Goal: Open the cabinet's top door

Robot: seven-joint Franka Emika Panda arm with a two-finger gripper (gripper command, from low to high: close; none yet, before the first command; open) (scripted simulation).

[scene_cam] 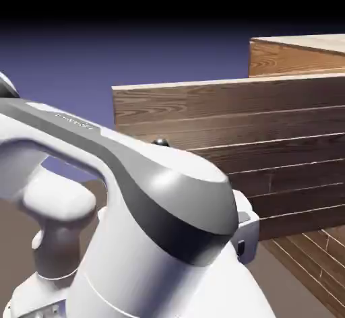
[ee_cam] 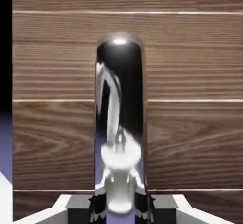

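The cabinet (scene_cam: 296,54) stands at the upper right of the exterior view, with its lighter tan top showing. The top door (scene_cam: 269,148), a wide panel of brown planks, stands angled out from the cabinet body, its free edge toward the left. In the hand view the door (ee_cam: 190,66) fills the picture, with its silver bar handle (ee_cam: 119,104) upright in the middle. My gripper (ee_cam: 119,208) is shut on the handle's lower end, one grey fingertip (ee_cam: 78,208) on each side. In the exterior view my own arm hides the fingers.
My white and grey arm (scene_cam: 148,202) fills the lower left of the exterior view, close to the door. A lower plank panel (scene_cam: 317,256) shows at the bottom right. The brown table top (scene_cam: 269,269) lies beneath.
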